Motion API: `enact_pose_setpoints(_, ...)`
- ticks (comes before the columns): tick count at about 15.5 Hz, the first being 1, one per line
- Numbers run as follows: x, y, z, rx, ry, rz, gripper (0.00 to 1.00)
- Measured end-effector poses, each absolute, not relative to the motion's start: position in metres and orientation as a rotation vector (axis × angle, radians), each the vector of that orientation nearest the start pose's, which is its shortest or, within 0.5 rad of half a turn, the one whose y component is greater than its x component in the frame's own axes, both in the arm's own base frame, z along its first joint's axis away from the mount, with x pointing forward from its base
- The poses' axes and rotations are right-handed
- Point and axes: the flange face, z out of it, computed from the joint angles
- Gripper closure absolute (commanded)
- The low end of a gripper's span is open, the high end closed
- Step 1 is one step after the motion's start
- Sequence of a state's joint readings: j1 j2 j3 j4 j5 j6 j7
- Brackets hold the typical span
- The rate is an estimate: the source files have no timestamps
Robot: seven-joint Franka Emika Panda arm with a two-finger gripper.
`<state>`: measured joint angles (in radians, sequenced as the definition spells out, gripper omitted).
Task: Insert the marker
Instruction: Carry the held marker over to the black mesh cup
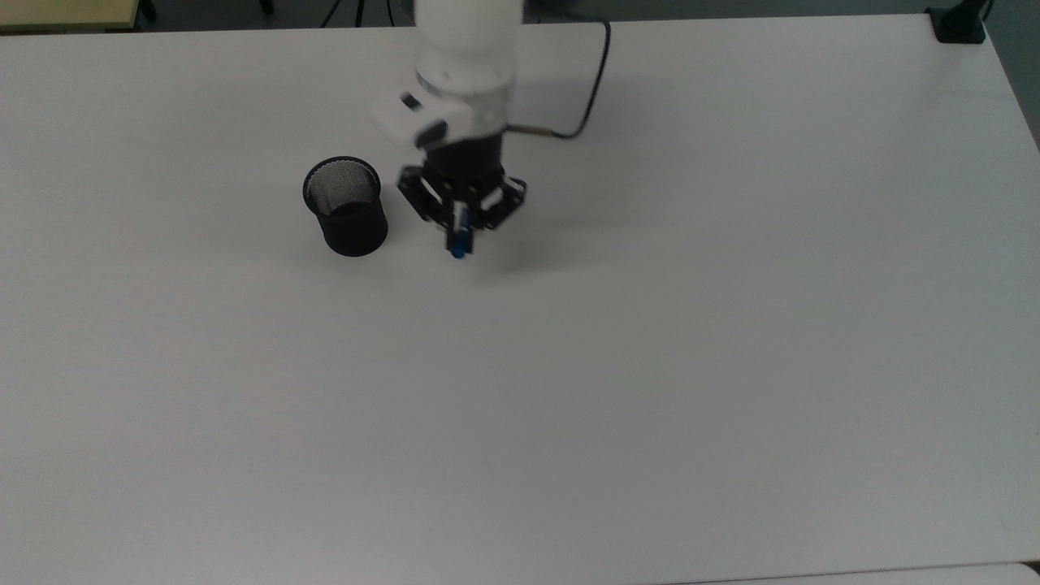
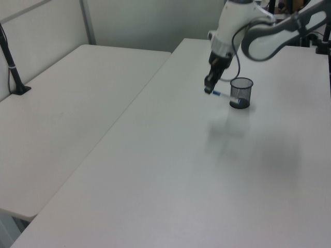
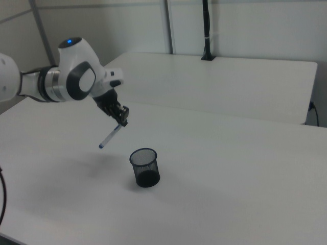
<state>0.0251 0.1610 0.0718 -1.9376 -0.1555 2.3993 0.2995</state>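
Note:
My gripper (image 1: 459, 226) is shut on the marker (image 1: 458, 244), holding it in the air above the white table (image 1: 650, 366). The blue cap pokes out past the fingertips in the top view. In the right view the marker (image 3: 109, 137) hangs slanted from the gripper (image 3: 122, 121), its free end down toward the right view's left. The black mesh cup (image 1: 345, 207) stands upright and empty, just to the top view's left of the gripper. In the left view the gripper (image 2: 208, 90) and marker (image 2: 222, 95) hang beside the cup (image 2: 241, 93).
A black cable (image 1: 597, 73) loops from the wrist. A black clamp (image 1: 959, 24) sits at the table's far right corner in the top view. A second white table (image 2: 62, 119) adjoins, with a black post (image 3: 206, 30) on it.

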Motion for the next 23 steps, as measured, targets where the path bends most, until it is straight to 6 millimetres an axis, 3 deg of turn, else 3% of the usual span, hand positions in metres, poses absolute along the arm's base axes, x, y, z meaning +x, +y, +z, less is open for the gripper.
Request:
enact_pose_setpoints(3,0.601,0.023,0.483,-3.140,0.233,-0.595,1.00)
enact_pose_setpoints(7,0.579,-0.006,0.496,-3.150,0.246,-0.638,1.00)
enact_pose_setpoints(10,0.564,-0.026,0.502,-3.107,0.255,-0.811,1.00)
enact_pose_setpoints(16,0.543,-0.060,0.491,-3.060,0.182,-1.070,1.00)
enact_pose_setpoints(23,0.542,-0.082,0.448,-2.988,0.085,-1.308,1.00)
